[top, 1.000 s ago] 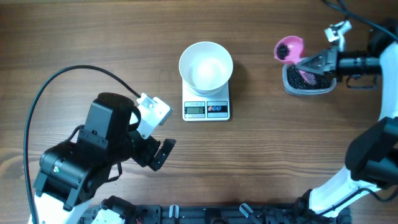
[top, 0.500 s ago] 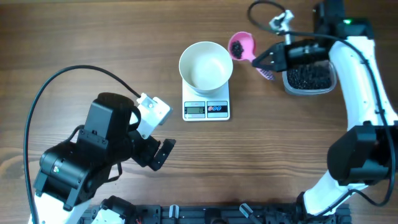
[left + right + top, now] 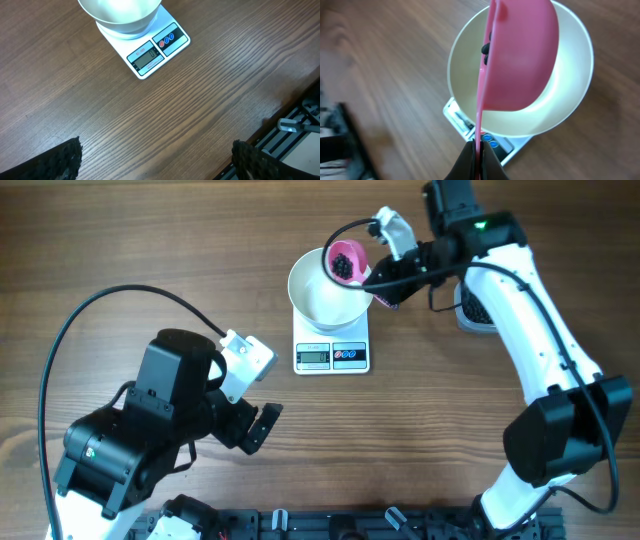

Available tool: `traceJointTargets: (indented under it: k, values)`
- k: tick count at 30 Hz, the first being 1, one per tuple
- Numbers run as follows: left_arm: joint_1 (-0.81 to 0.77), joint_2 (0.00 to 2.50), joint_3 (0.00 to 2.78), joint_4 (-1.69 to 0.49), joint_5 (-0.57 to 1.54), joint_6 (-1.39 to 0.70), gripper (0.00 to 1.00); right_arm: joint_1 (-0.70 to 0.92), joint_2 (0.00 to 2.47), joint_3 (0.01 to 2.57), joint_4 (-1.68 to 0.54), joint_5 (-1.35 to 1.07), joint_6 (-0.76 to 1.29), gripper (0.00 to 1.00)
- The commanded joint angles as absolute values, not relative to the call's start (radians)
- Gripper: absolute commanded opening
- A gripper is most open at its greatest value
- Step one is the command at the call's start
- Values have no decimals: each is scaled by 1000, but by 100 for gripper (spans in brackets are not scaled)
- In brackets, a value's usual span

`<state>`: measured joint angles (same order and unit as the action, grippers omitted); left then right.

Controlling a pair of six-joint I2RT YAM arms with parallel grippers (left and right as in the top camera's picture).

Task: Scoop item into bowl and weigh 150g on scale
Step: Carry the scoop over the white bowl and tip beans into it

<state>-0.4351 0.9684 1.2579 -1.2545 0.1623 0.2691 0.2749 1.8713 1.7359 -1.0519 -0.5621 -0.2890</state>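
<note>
The right hand (image 3: 478, 159) is clamped tight on the handle of a pink scoop (image 3: 345, 259), which hangs over the 1 o'clock rim of the white bowl (image 3: 318, 298) with black beads (image 3: 344, 265) inside it. The bowl sits on the scale (image 3: 332, 356), toward 12 o'clock on the tabletop (image 3: 450, 420). At 7 o'clock from the scale, the left hand (image 3: 258, 426) gapes fully wide, holding nothing.

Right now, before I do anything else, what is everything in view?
table: one, brown wood, under everything
scale: one, white, table centre
bowl: one, white, on the scale
scoop: one, pink, over the bowl
beads: many, black, in the scoop; more in the tub
tub: one, clear, right of the bowl, partly behind the right arm
cable: one, black, left side
left claw: one, black, open, empty
right claw: one, black, shut on the scoop's handle
</note>
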Motion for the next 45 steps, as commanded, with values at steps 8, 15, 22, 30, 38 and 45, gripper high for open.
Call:
traceJointTargets:
  k: [8,15,22,30,38,45]
  values:
    - [-427,963,1270,-1253,160,284,100,411,1842,1745,-976,-145,-288,4]
    - [-427,963,1270,-1254,160,284,100,429,1848,1745,-950,-100,-288,5]
    - [-427,963,1270,-1253,160,284,100,429,1851,1745,-958,-100,-288,5]
    - [-427,963,1270,-1254,160,284,100,469,1851,1745,-973,28,-289,5]
    - [-427,963,1270,-1253,160,284,100,520,1852,1745,-974,158,-340,4]
    - [-427,963,1270,-1253,160,284,100,526,1853,1745,-978,158,-341,4]
